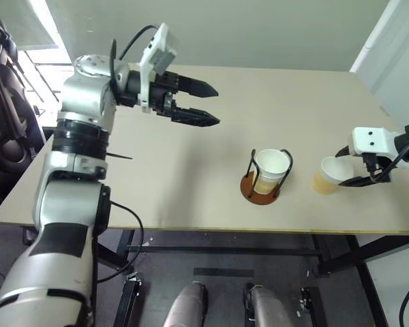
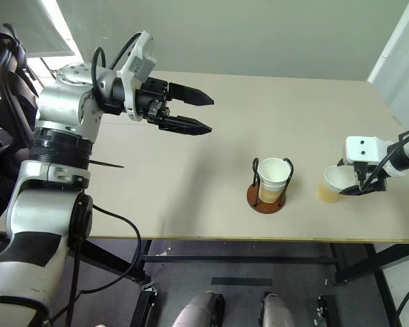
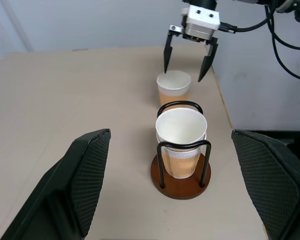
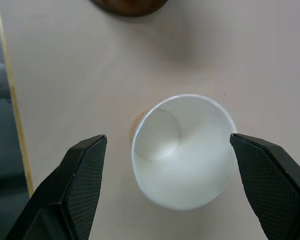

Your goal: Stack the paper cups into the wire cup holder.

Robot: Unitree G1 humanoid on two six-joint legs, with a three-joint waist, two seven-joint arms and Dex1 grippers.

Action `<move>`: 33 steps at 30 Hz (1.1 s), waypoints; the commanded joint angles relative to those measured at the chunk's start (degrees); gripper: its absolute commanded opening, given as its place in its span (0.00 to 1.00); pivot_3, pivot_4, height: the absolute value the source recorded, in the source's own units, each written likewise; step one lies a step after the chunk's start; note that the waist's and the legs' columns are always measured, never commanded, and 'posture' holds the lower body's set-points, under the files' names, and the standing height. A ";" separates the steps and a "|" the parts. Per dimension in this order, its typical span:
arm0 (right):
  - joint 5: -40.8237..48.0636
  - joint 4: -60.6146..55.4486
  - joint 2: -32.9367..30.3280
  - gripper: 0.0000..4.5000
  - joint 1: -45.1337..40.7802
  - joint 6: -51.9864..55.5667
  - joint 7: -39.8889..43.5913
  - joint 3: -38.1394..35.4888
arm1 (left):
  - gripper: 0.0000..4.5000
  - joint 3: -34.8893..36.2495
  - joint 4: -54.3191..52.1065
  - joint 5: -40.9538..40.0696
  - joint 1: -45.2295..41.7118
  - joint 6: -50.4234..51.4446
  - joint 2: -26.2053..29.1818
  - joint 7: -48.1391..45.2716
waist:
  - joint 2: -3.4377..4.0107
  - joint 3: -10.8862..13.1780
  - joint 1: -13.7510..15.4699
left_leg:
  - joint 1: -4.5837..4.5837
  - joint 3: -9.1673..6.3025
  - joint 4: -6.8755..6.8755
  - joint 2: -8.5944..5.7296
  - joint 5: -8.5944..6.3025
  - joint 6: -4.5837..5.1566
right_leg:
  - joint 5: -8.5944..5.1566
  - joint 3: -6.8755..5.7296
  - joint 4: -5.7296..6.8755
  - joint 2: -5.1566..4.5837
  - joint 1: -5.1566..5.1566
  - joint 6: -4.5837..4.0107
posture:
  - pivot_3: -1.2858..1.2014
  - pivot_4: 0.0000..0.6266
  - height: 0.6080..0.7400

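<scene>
Holder (image 1: 264, 178) stands near the table (image 1: 191, 204) front edge, w/ cups (image 1: 270, 170) already nested inside its wire loops. Loose cup (image 1: 329, 175) stands upright on the table just beside the holder, robot's right side.

Right gripper (image 4: 167, 150) hangs over the loose cup, jaws spread wide either side of the rim, not touching; nothing held.

Handling, as judged: paper cup is light, thin-walled, crushes easily. Grip across the upper wall just under the rolled rim, light force. Ribbed wall should limit slip.

Obstructions: wire loop tops rise near the nested rim; approx. vertical entry needed. Left gripper (image 1: 203, 103) is released, empty, raised well apart on the far left; no conflict.
</scene>
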 commanded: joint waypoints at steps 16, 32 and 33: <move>-9.05 9.19 5.90 0.68 -4.10 -10.47 -1.21 3.85 | 0.93 4.22 -10.68 -3.66 6.24 6.02 4.61 5.25 | 0.01 0.00 -0.60 | 0.20 -0.09 -0.28 0.02 0.23 -0.17 | 0.21 -0.01 -0.01 0.02 0.06 -0.30 | 0.52 0.24 1.00; -0.11 -1.78 2.40 0.01 -4.42 -2.00 3.91 5.83 | 0.93 -8.21 -1.96 -5.66 2.45 -2.12 13.09 -3.87 | 0.02 0.01 -0.44 | 0.18 -0.24 -0.62 0.03 0.11 -0.54 | 0.02 -0.11 -0.04 0.04 -0.09 -0.62 | 0.52 0.24 1.00; 2.14 -4.54 1.17 0.01 -4.34 -0.01 3.91 6.26 | 0.93 -8.90 -1.21 -6.13 1.66 -2.54 13.30 -3.87 | 0.02 0.01 -0.42 | 0.13 -0.25 -0.62 0.02 0.11 -0.55 | 0.00 -0.12 -0.04 0.04 -0.12 -0.63 | 0.52 0.24 1.00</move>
